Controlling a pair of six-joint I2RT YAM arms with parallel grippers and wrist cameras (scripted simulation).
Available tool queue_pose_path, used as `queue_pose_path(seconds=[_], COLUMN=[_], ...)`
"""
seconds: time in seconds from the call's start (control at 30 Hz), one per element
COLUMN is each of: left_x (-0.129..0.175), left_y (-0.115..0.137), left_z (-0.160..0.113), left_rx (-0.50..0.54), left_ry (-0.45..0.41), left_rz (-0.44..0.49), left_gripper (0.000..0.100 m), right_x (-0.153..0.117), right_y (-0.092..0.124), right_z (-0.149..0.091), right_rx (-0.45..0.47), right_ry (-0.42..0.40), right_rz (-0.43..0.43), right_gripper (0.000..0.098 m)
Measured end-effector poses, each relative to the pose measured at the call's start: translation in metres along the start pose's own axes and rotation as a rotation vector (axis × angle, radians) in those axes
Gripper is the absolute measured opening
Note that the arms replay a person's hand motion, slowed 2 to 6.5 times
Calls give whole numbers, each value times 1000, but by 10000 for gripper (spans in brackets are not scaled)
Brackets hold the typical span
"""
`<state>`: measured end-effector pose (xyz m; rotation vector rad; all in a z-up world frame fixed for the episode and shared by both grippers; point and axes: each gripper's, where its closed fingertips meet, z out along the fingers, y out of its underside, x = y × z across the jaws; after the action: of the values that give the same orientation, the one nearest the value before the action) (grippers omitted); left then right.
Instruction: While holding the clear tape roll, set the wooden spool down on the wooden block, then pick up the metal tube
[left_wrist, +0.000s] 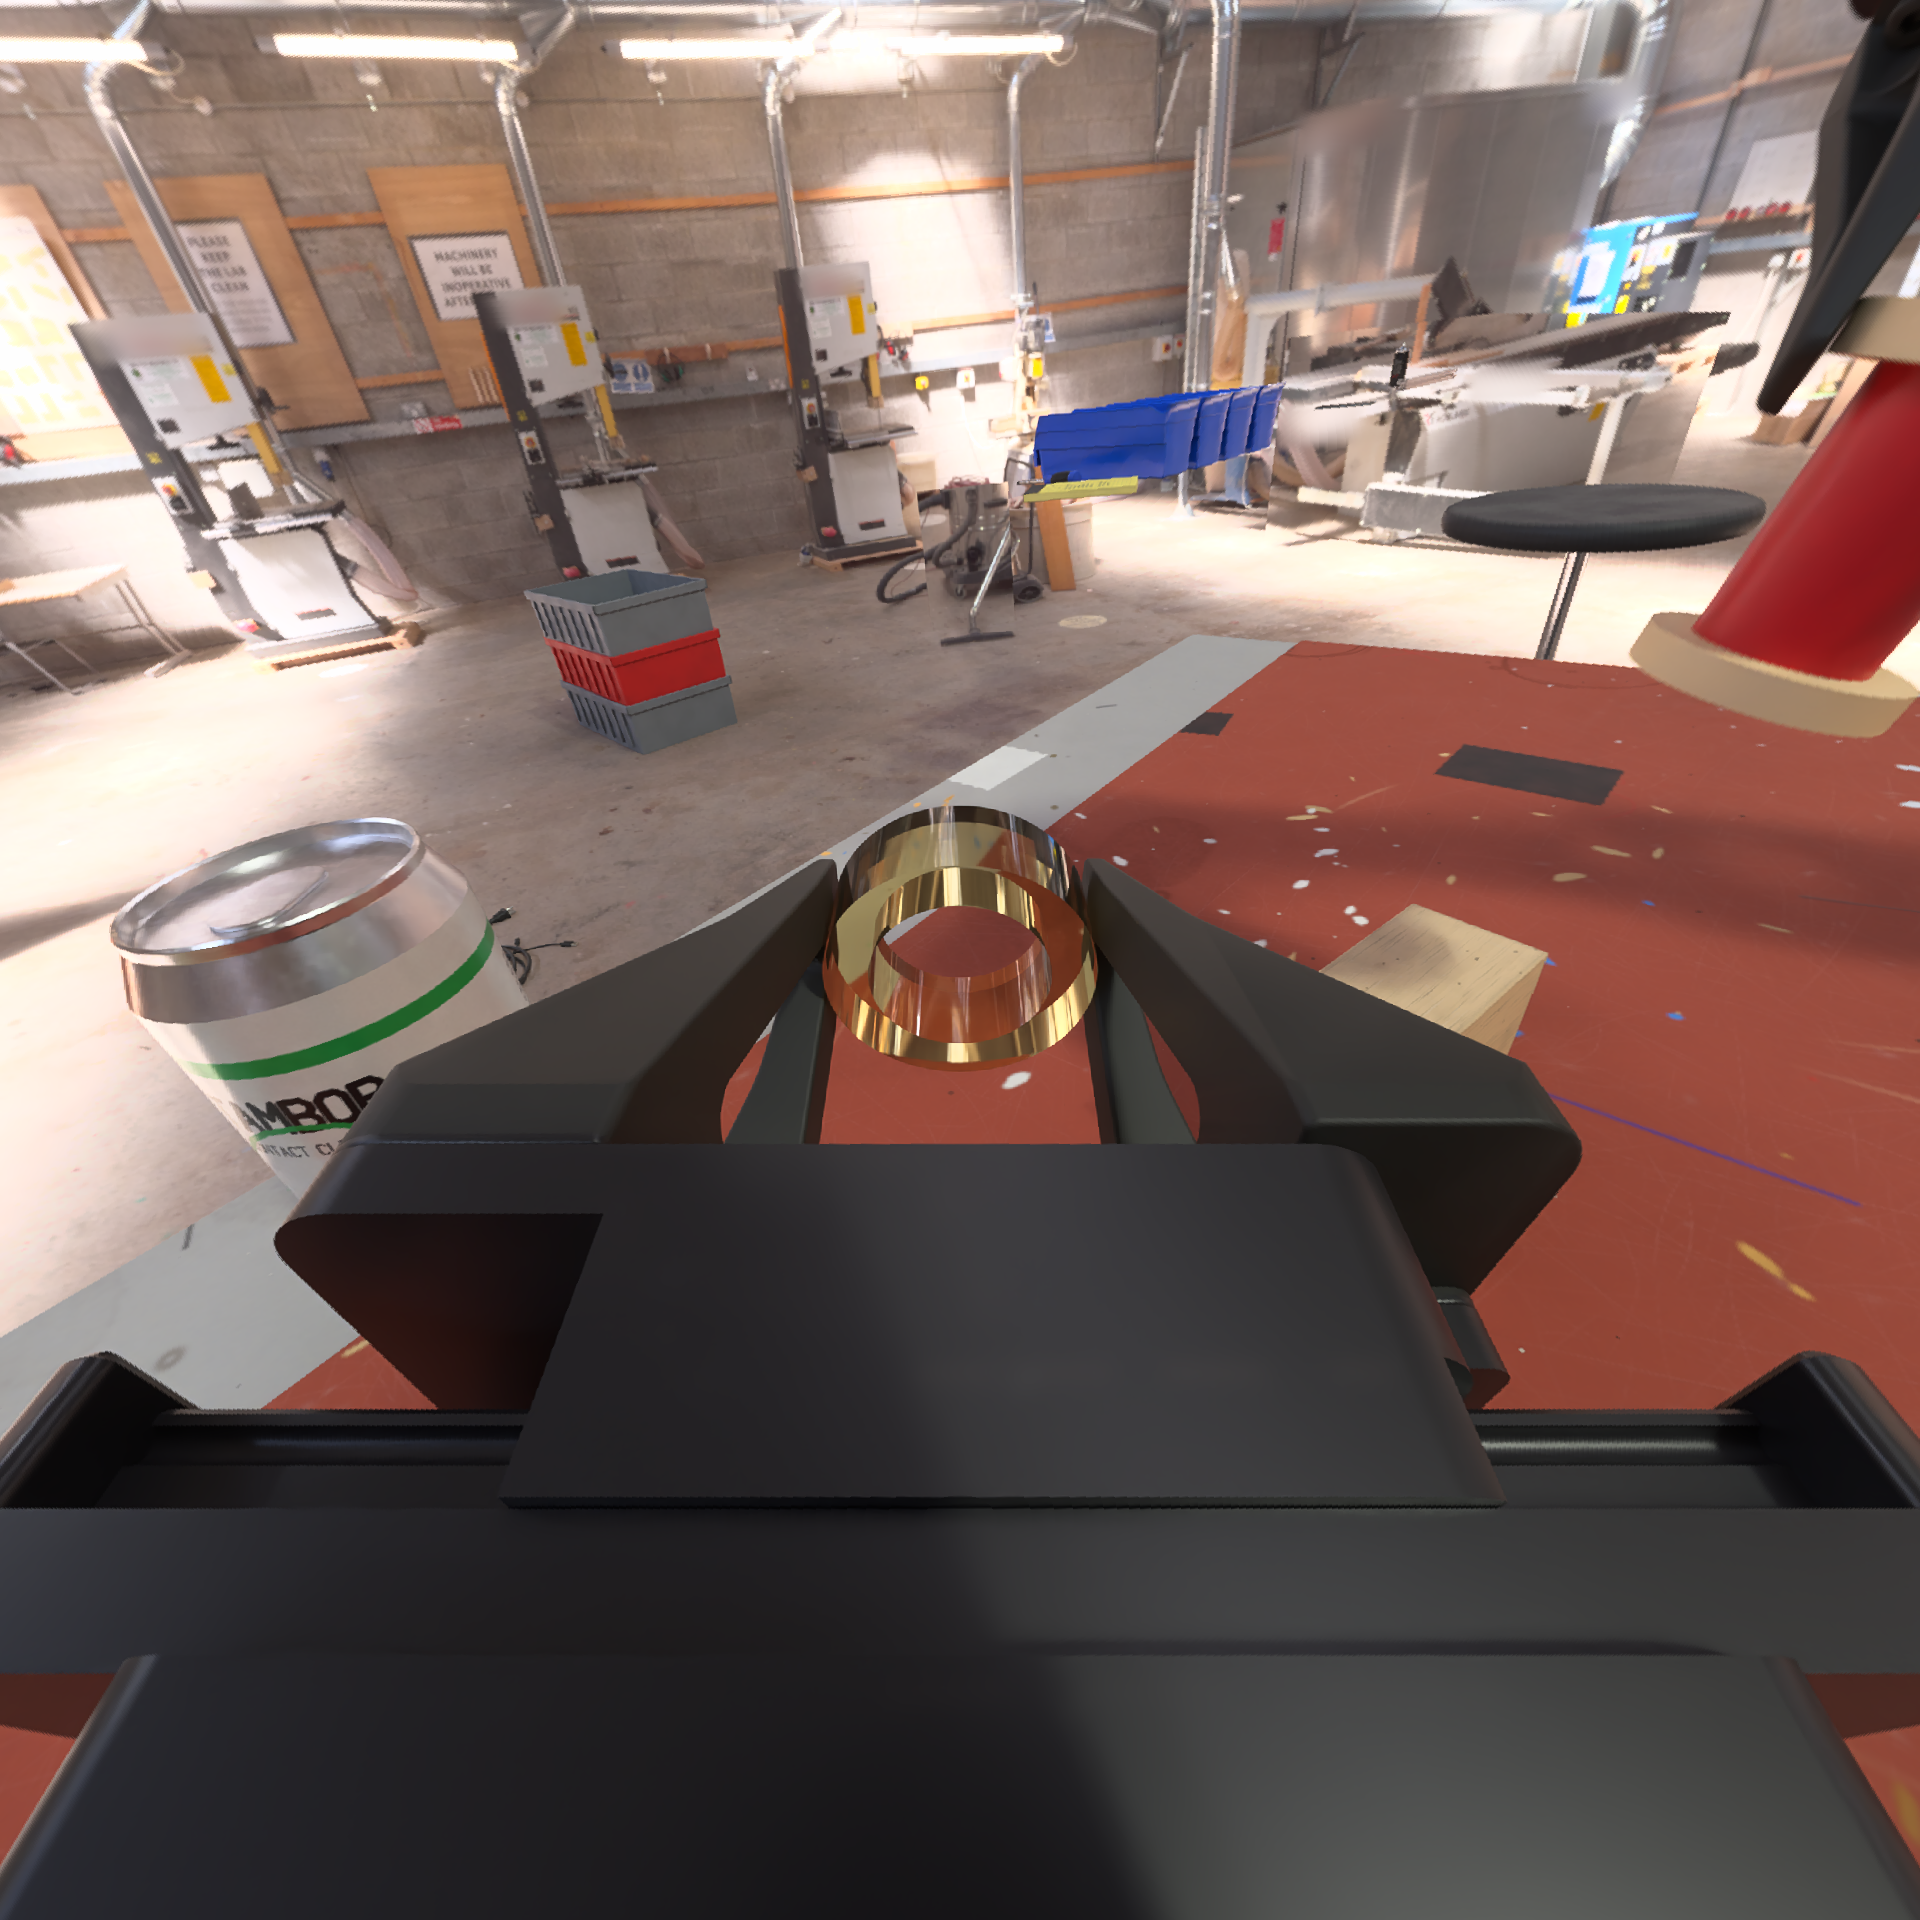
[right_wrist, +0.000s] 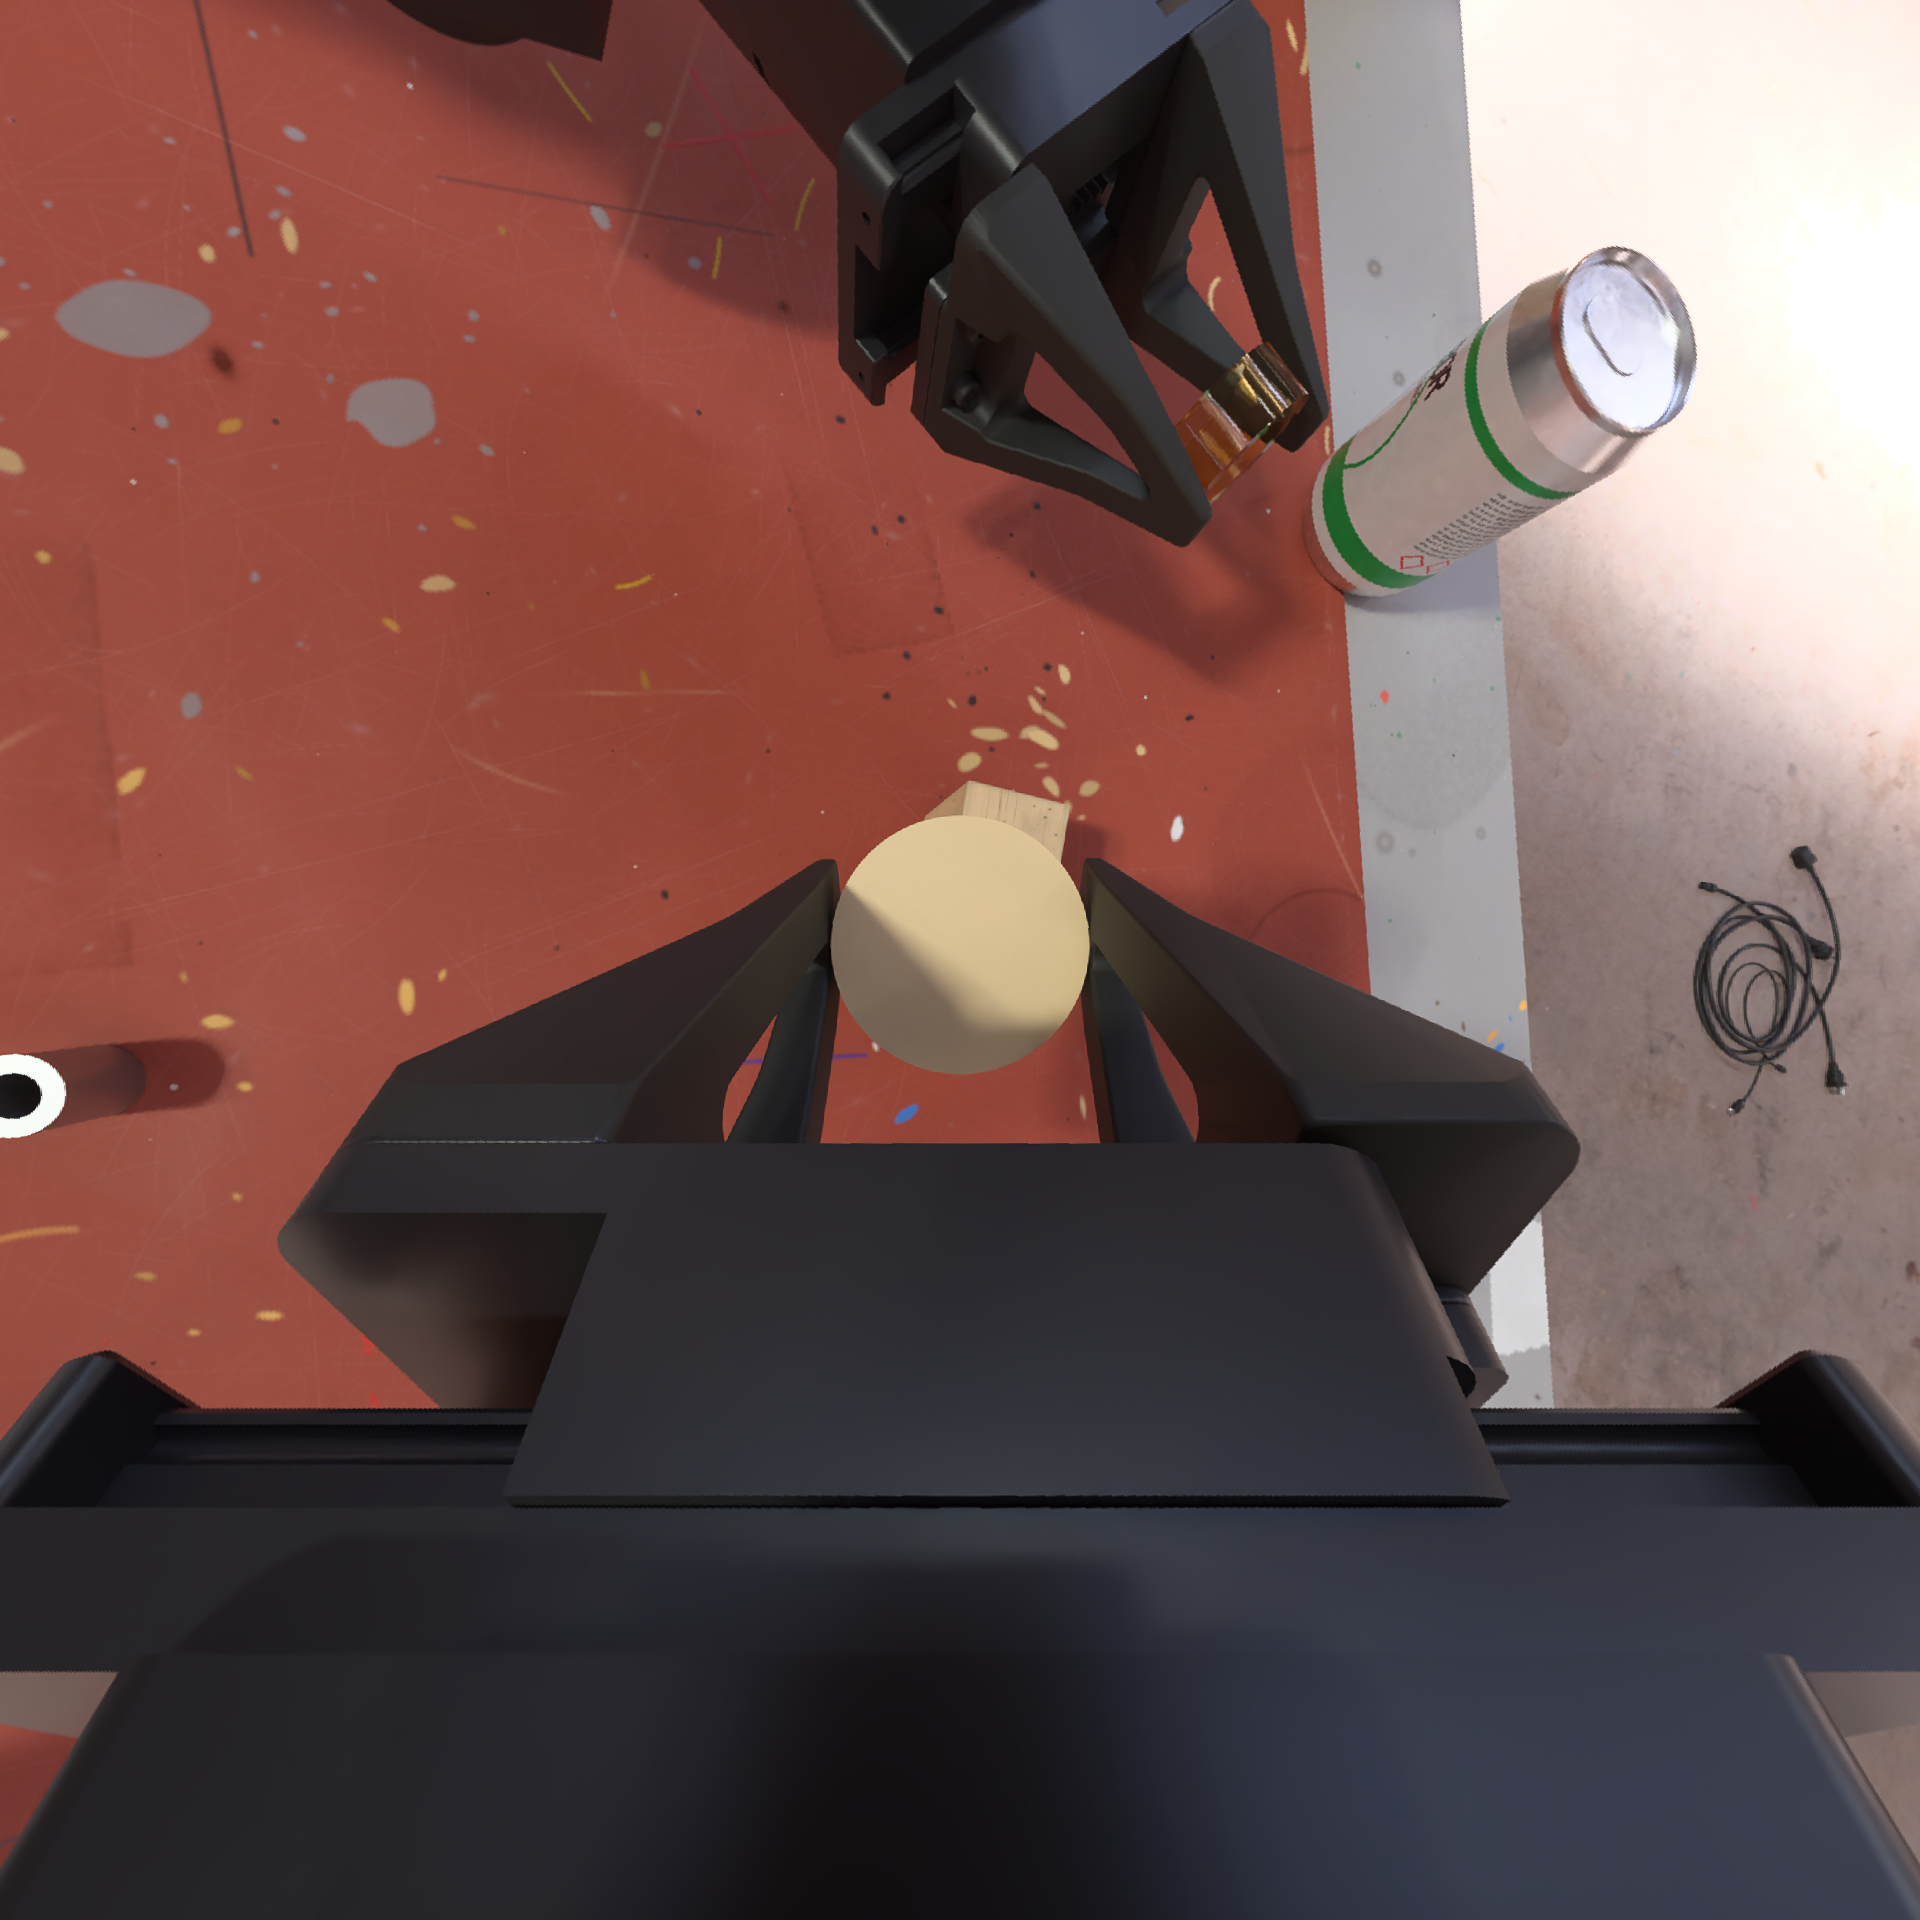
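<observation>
My left gripper (left_wrist: 961, 935) is shut on the clear tape roll (left_wrist: 961, 992), an amber ring held above the red table; both also show in the right wrist view, the gripper (right_wrist: 1247, 436) and the roll (right_wrist: 1236, 426). My right gripper (right_wrist: 961, 945) is shut on the wooden spool (right_wrist: 961, 940), seen end-on as a pale disc. In the left wrist view the spool (left_wrist: 1808, 603) hangs tilted at the upper right, with a red core and tan flanges. The wooden block (right_wrist: 1013, 816) lies just past and below the spool, mostly hidden; it also shows in the left wrist view (left_wrist: 1444, 971). The metal tube (right_wrist: 104, 1086) lies at the far left edge.
A white drink can with green bands (right_wrist: 1496, 426) stands on the table's grey edge strip (right_wrist: 1423, 727), close to my left gripper; it also shows in the left wrist view (left_wrist: 312, 977). Beyond the edge is the workshop floor with a coiled cable (right_wrist: 1766, 977).
</observation>
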<state>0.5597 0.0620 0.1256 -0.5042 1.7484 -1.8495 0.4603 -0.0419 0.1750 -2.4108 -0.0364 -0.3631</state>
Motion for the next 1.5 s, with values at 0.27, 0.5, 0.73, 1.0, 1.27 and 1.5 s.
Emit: queue_pose_path(seconds=[0.27, 0.5, 0.73, 1.0, 1.27, 1.5], left_x=[-3, -3, -3, -1, -2, -2], left_y=[1, 5, 6, 10, 10, 10], left_z=[-2, -2, -1, 1, 2, 3], left_rx=[-1, -20, -34, -54, -61, -62], left_ry=[-6, -6, -3, 1, -2, -3], left_rz=[-6, 17, 42, 56, 57, 59], left_gripper=[387, 387, 387, 387, 387, 387], right_x=[11, 19, 24, 27, 27, 26], right_y=[-8, 0, 12, 26, 32, 38], right_z=[30, 50, 60, 63, 67, 70], right_rx=[24, -3, -16, -19, -23, -40], right_ry=[-51, -78, -102, -103, -103, -93], right_rz=[-1, 3, 55, 120, 178, 207], right_gripper=[384, 384, 384, 384, 384, 384])
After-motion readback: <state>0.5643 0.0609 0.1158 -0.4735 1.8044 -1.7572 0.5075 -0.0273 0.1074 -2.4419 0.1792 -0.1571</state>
